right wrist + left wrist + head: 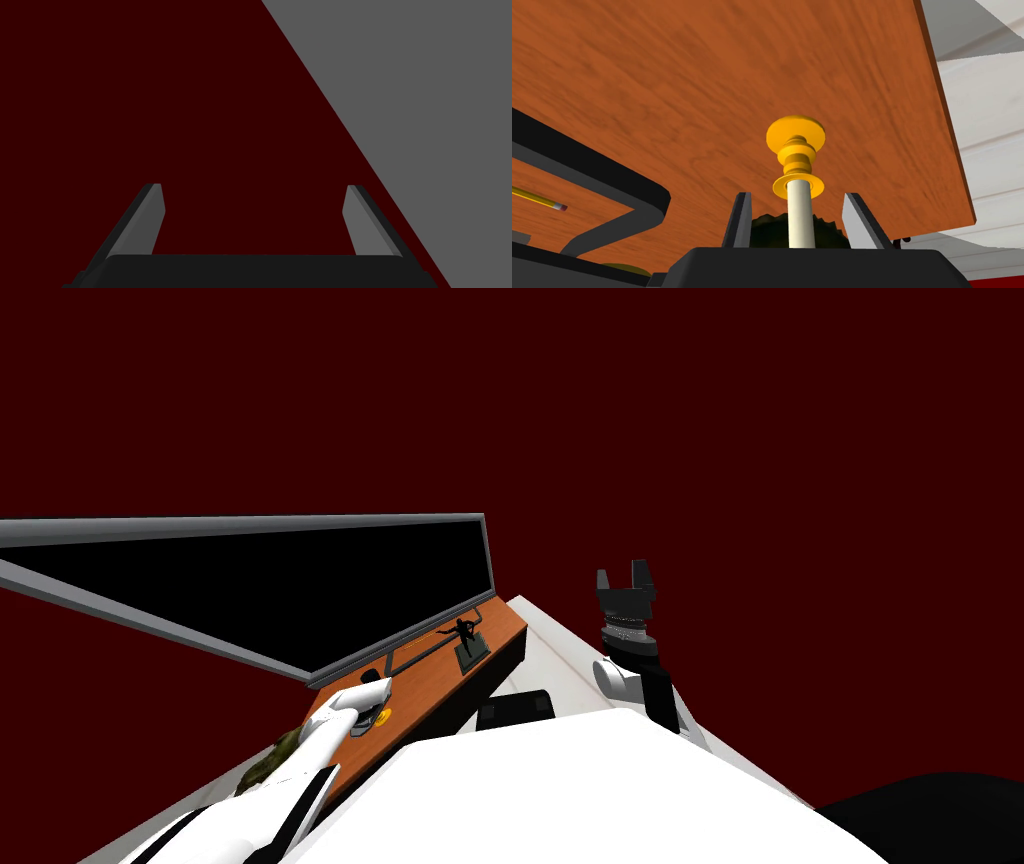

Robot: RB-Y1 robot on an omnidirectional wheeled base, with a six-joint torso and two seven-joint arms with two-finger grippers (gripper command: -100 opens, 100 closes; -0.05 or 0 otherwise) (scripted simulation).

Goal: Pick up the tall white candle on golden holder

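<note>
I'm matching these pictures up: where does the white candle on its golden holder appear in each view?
Head view: the golden holder peeks out beside my left forearm on the wooden desk top; the forearm covers the candle.
Left wrist view: the candle runs between the open left hand's fingers, with a gap on either side.
Right wrist view: the right hand, open, raised beside the desk.
Shared landmark: the wooden desk top.

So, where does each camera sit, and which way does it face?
Head view: on the head, facing forward, with the wooden desk top low on the left; left forearm and raised right tool show.
Left wrist view: on the left hand, along the candle to its golden holder; left tool open around the candle.
Right wrist view: on the right hand, facing a dark red wall; its tool open.
Shared: head and left wrist views show the desk top.
</note>
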